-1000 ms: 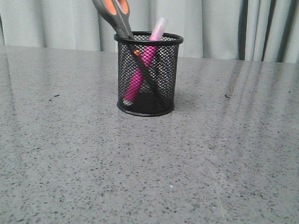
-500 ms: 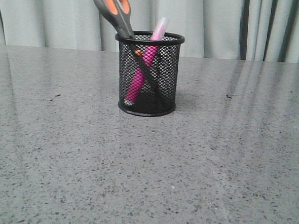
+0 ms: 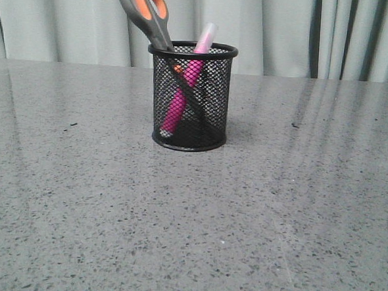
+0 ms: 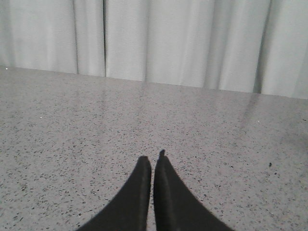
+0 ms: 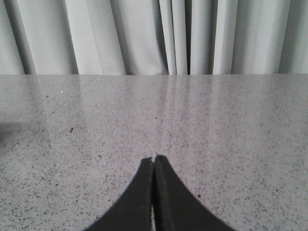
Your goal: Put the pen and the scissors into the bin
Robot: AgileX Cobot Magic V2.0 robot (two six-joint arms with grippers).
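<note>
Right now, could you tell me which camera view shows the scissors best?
The front view: the scissors stand blades-down in the bin, handles leaning out over the rim beside the pen. Neither wrist view shows them, only the shut left gripper and right gripper above bare table.

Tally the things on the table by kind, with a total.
Wire-mesh pencil cup: 1
Scissors, standing in the cup: 1
Pink marker, standing in the cup: 1
Total: 3

Front camera sits low, facing the curtain [image 3: 280,32]; both wrist cameras skim the worktop [image 4: 72,120] towards it too.
</note>
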